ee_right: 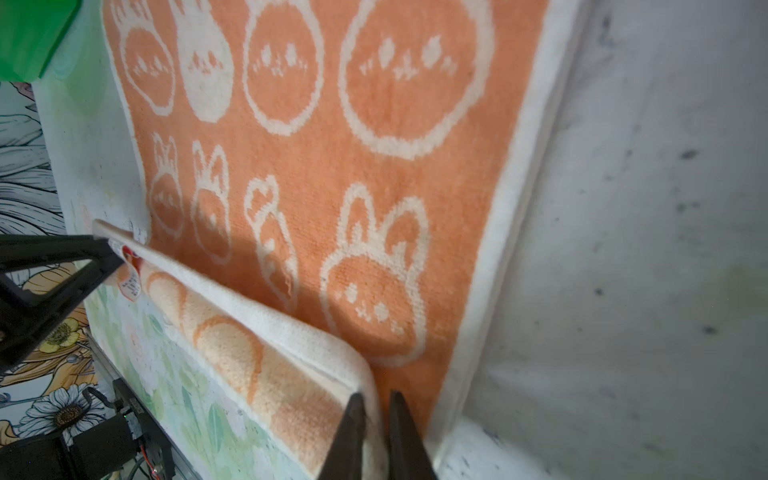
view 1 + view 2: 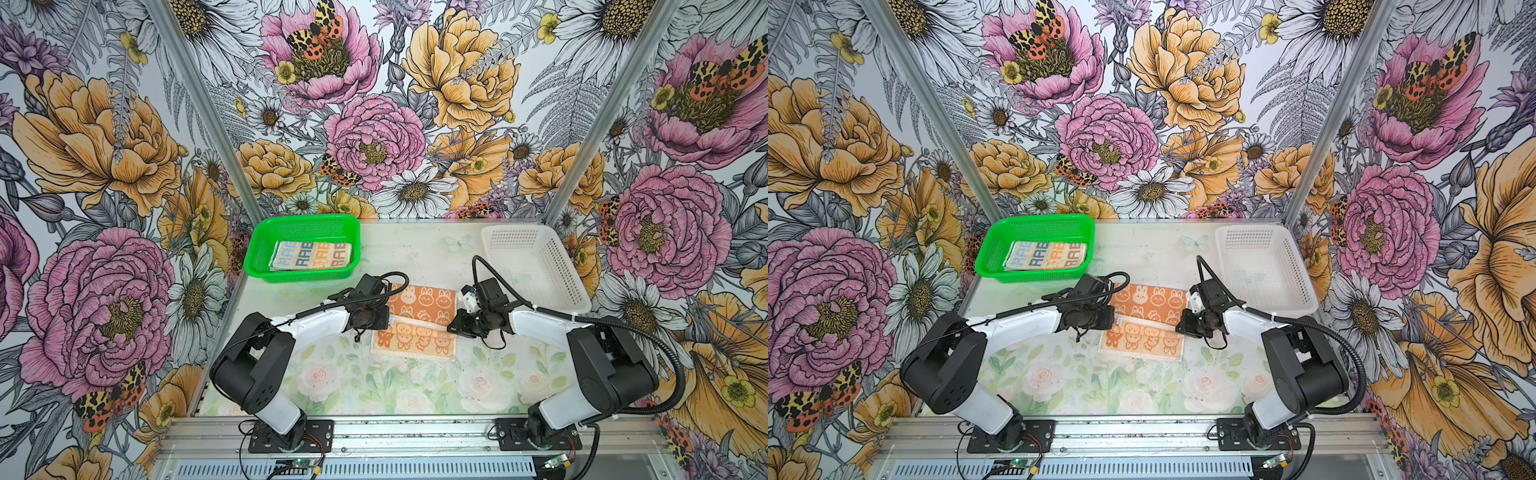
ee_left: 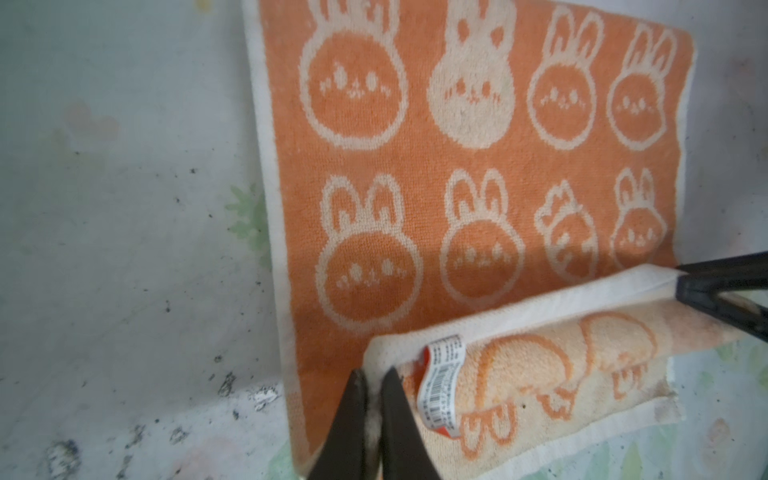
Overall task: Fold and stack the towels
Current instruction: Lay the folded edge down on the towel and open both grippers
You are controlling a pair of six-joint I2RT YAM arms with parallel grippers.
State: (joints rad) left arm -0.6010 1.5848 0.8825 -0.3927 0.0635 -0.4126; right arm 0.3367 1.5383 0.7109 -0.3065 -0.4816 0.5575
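Though in left pincer [image 3: 374,372], orange towel [image 3: 432,166] corner visible

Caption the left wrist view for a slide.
Left end effector pinching the folded-over corner of the orange towel, beside its barcode tag.

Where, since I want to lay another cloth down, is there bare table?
Free: the front strip of table between the orange towel and the front rail, and the back gap between the green basket and white basket. Crowded: the middle, where left hand and right hand pinch that towel.
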